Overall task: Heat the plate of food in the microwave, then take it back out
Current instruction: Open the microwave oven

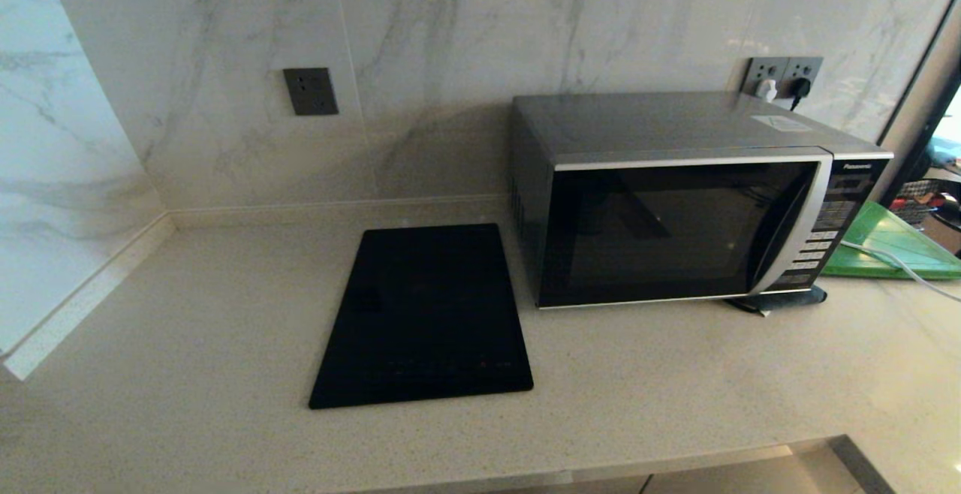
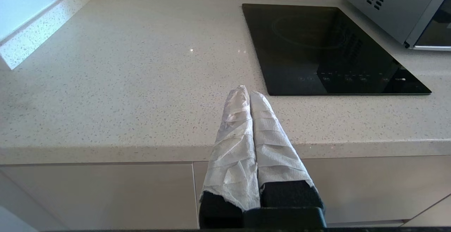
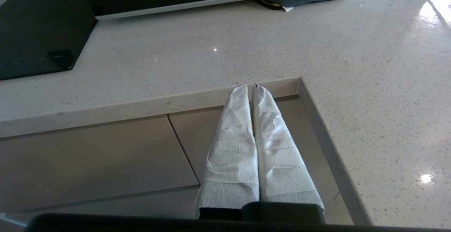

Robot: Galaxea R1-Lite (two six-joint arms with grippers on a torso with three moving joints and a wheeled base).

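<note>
The microwave (image 1: 679, 201) is a boxy unit with a grey metal casing, a dark glass door with a curved silver handle strip, and a button panel on its right side; the door is shut and the dark glass hides whatever is inside, so I cannot tell where the plate of food is. The unit stands at the rear right of the speckled pale stone table (image 1: 188, 374), with a dark folded cloth (image 1: 781, 300) under its front right corner. Just left of it lies a flat, glossy black slab (image 1: 424, 317). A flat green board (image 1: 893, 242) lies to its right, crossed by a white cable (image 1: 897, 263). My left end effector (image 2: 245, 92) hangs over the front edge of the table, its white-wrapped fingers pressed together, holding nothing. My right end effector (image 3: 249, 88) hangs before the table's notched front edge, fingers likewise closed and empty. Bare table surface lies between the right one and the microwave, and the black slab between the left one and the microwave.
</note>
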